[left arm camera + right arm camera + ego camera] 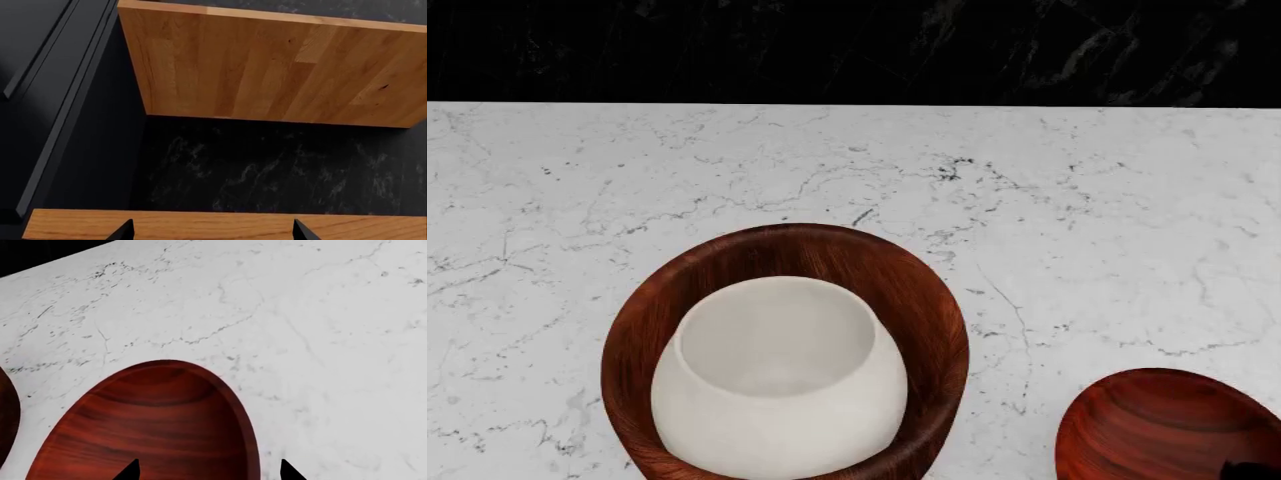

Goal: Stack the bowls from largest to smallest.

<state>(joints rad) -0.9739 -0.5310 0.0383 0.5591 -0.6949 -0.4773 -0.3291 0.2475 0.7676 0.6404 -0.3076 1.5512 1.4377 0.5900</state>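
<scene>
In the head view the medium cream-white bowl sits inside the large dark-brown wooden bowl on the white marble counter. The small reddish wooden bowl sits apart at the lower right; it also shows in the right wrist view. My right gripper is open, its tips straddling that bowl's near rim, one tip over the bowl, the other over the counter. A dark bit of it shows in the head view. My left gripper is open and empty facing the wall, away from the bowls.
The white marble counter ends at a dark marble backsplash. The left wrist view shows a wooden slab, dark marble wall and black cabinet fronts.
</scene>
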